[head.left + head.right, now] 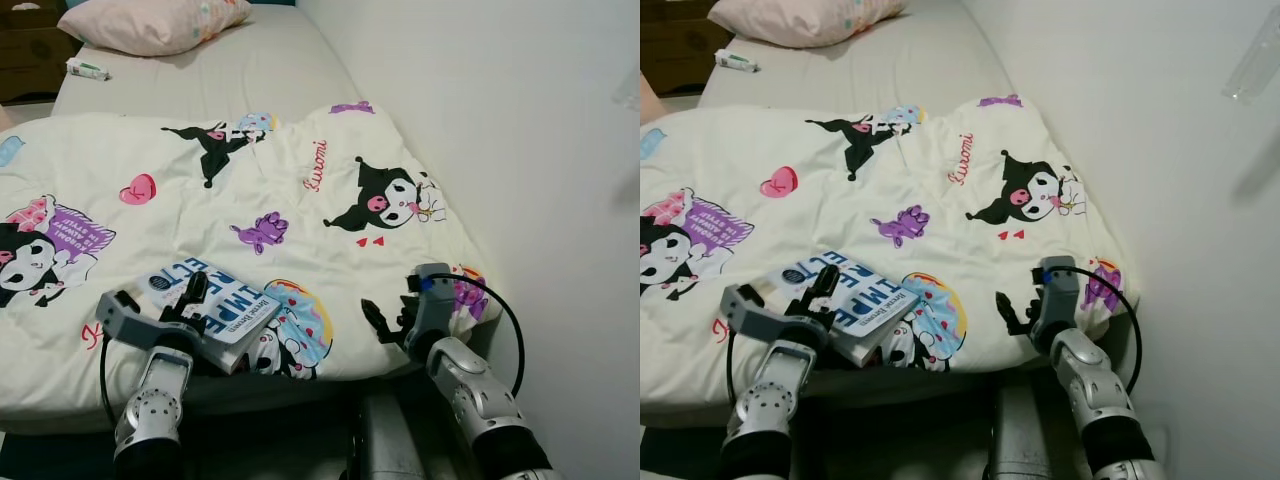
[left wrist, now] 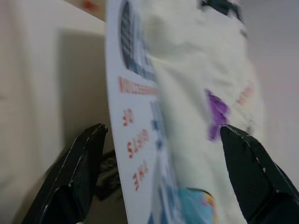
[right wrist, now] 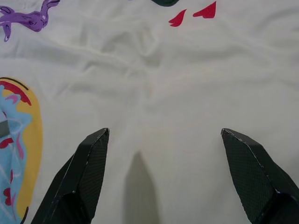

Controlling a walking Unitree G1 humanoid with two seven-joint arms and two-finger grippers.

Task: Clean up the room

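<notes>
Book (image 1: 215, 303) lies on the quilt (image 1: 300, 200) near the bed's foot edge, bracketed edge-on by the spread left gripper (image 1: 190, 300); judged stiff, light, best pinched at the spine; right gripper (image 3: 163, 177) held apart, empty.

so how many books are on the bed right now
1. The book lies on the printed blanket near the foot edge of the bed, between the open jaws of the left gripper. More could be hidden under the blanket.
</notes>
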